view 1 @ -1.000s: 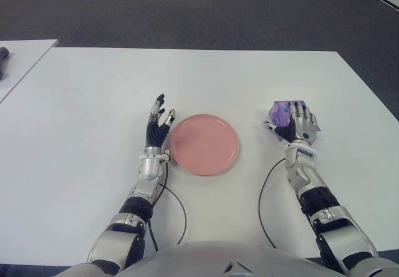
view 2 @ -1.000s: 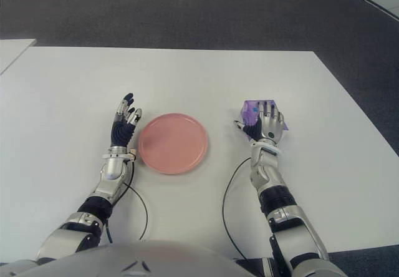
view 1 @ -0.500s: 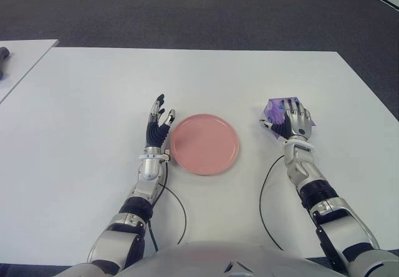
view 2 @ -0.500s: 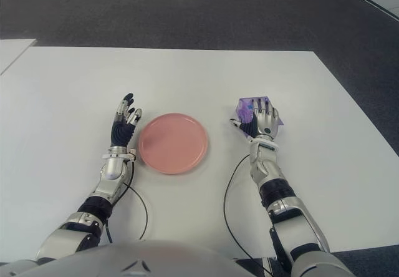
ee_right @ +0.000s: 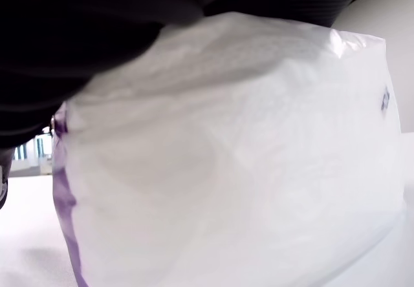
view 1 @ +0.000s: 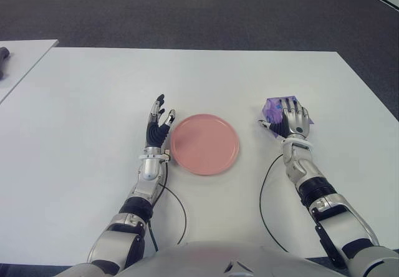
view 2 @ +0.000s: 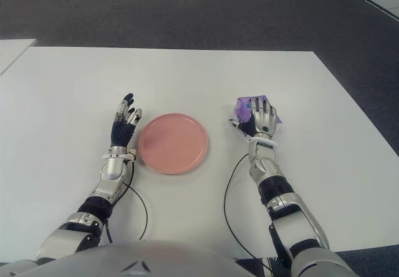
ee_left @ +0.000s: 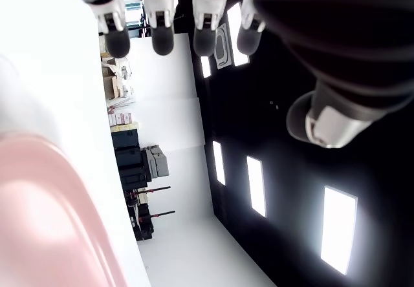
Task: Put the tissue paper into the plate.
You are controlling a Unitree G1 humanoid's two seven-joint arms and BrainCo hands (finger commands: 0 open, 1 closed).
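Note:
The tissue paper is a small pack in a clear and purple wrapper point(view 1: 272, 106), to the right of the round pink plate point(view 1: 204, 143) on the white table point(view 1: 93, 102). My right hand point(view 1: 290, 120) lies over the pack with fingers straight on its top and the thumb at its plate-side edge. In the right wrist view the pack point(ee_right: 226, 158) fills the picture, pressed against the palm. My left hand point(view 1: 157, 122) shows just left of the plate, fingers straight and holding nothing. The left wrist view shows those fingertips point(ee_left: 162, 38) beside the plate's rim point(ee_left: 45, 216).
A second white table point(view 1: 25, 58) stands at the far left, with a narrow gap between. Thin black cables point(view 1: 177, 208) trail from both wrists across the near table. Dark carpet lies beyond the far edge.
My right hand has moved farther away and slightly toward the plate, and the tissue pack has moved along with it. The left hand and the plate have stayed where they were.

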